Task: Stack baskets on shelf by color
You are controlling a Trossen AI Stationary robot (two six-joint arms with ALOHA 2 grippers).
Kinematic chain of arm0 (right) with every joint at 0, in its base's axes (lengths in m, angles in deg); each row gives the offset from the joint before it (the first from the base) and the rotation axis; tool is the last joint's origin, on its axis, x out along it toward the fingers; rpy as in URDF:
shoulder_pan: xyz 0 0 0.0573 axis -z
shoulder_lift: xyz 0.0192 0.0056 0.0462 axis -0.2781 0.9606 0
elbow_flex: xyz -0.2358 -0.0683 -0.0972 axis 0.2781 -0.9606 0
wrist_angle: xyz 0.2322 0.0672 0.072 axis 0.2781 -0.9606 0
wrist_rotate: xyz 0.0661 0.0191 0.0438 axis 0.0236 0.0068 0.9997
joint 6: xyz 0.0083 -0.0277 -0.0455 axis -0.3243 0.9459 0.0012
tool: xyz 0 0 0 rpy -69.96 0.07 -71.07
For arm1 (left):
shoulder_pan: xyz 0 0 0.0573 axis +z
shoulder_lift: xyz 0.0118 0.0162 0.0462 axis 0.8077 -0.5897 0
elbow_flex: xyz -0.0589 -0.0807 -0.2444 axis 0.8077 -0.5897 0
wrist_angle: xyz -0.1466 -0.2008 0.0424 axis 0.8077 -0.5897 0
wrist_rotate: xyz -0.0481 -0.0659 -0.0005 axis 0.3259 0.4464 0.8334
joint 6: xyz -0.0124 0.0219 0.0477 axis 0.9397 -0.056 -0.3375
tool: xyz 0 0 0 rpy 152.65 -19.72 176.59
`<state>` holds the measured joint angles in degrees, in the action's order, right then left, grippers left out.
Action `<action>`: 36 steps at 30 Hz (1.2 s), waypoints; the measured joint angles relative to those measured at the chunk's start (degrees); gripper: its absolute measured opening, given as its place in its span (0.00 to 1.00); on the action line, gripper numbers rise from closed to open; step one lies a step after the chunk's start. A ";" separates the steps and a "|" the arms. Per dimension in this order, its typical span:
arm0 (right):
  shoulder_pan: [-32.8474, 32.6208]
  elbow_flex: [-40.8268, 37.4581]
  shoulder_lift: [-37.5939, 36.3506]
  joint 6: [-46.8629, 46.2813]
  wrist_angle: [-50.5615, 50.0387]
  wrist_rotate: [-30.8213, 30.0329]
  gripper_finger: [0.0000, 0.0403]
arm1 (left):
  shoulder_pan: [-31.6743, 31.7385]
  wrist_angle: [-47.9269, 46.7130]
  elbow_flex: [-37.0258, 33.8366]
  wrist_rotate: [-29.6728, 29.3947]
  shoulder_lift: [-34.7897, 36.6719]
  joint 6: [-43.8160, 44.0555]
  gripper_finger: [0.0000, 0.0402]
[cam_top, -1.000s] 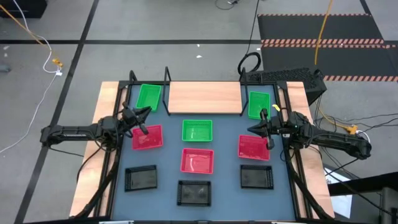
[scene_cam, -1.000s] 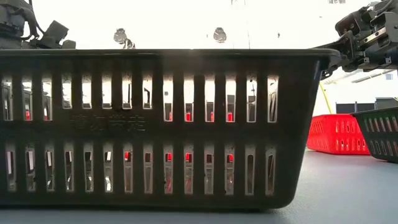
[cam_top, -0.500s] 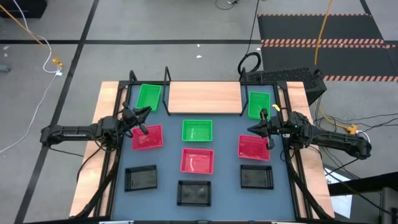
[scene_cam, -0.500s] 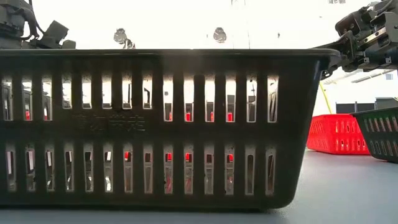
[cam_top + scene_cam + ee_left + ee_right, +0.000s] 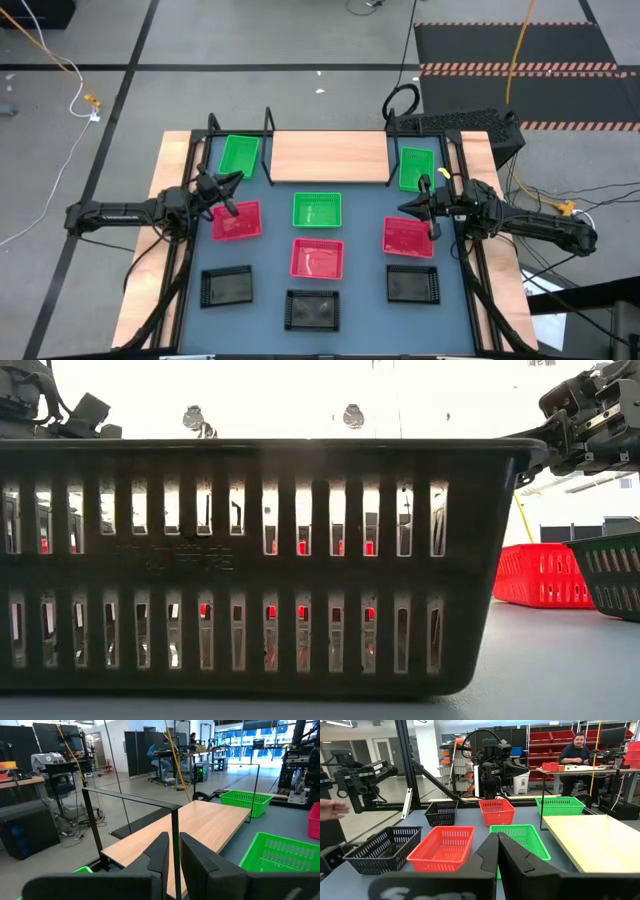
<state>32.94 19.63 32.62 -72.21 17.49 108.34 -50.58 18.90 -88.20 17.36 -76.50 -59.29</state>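
Nine baskets rest on their bases around the shelf (image 5: 330, 157), a light-wood board in a black frame at the table's far side. Green baskets sit left of the shelf (image 5: 239, 156), right of it (image 5: 417, 168) and in front of it (image 5: 317, 210). Pink-red baskets (image 5: 237, 221) (image 5: 317, 258) (image 5: 409, 237) form the middle row. Black baskets (image 5: 227, 287) (image 5: 313, 309) (image 5: 414, 285) line the near edge. My left gripper (image 5: 174, 852) hovers slightly open over the left pink-red basket's far edge. My right gripper (image 5: 498, 851) hovers shut over the right pink-red basket's far edge.
The shelf's black frame posts (image 5: 175, 845) rise close in front of my left gripper. In the low view the middle black basket (image 5: 260, 560) blocks most of the table. A seated person (image 5: 577, 750) and a hand (image 5: 332, 810) show in the room beyond.
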 joint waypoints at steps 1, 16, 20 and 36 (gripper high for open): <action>0.00 0.00 0.00 0.02 0.00 -0.02 0.00 | 0.00 0.02 0.00 -0.02 0.02 0.00 0.12; -0.01 -0.01 0.02 -4.27 6.21 0.00 0.00 | 0.00 0.00 0.00 -0.02 0.01 0.00 0.12; 0.00 0.00 0.02 -5.48 5.64 0.00 0.00 | 0.00 0.02 0.00 -0.02 0.00 -0.02 0.12; -0.02 0.00 0.20 -1.65 9.04 -7.13 0.00 | 0.00 0.35 0.00 0.00 0.02 8.65 0.12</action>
<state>32.92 19.63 32.82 -73.86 26.53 101.21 -50.58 19.25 -88.20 17.36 -76.48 -50.64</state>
